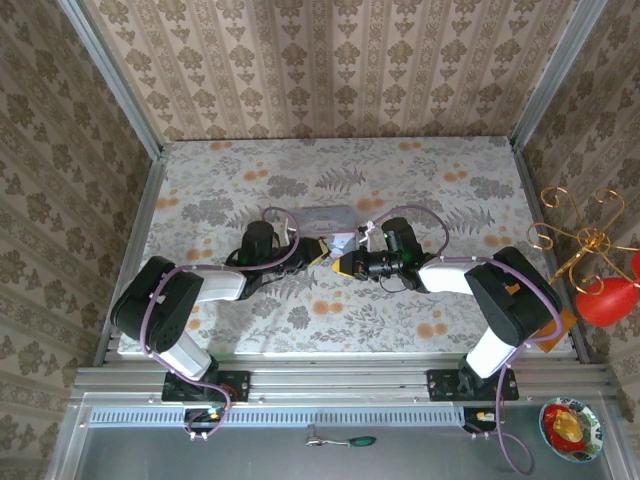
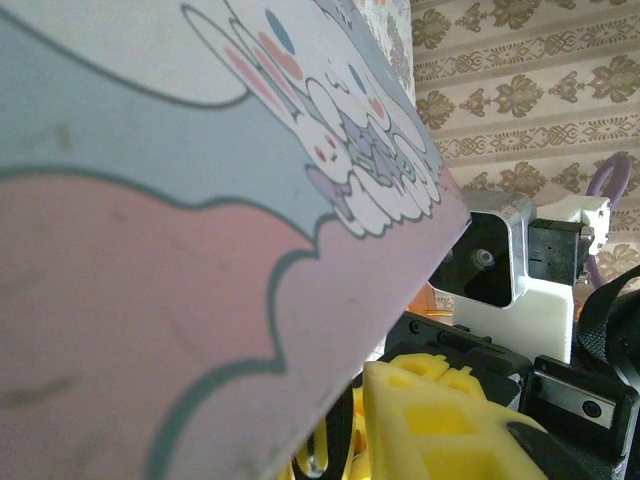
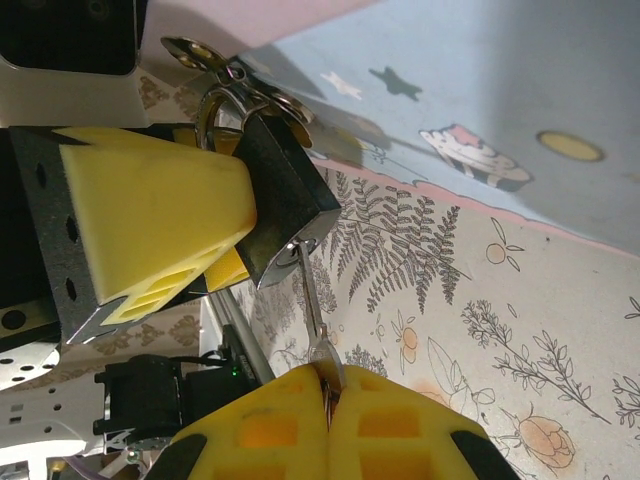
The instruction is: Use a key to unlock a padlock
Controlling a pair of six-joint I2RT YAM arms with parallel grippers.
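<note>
One tin (image 3: 480,90) beside padlock (image 3: 285,200); right fingers (image 3: 340,395) tight on its key (image 3: 312,310) (left fingers (image 3: 225,215): grip unclear)

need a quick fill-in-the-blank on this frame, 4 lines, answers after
1. The right end effector is shut on a ___.
2. Its blade meets the bottom of the dark ___.
3. That lock sits between the left end effector's ___ fingers.
4. Behind them stands a pale-blue, cartoon-printed ___.

Answers: key; padlock; yellow; tin
</note>
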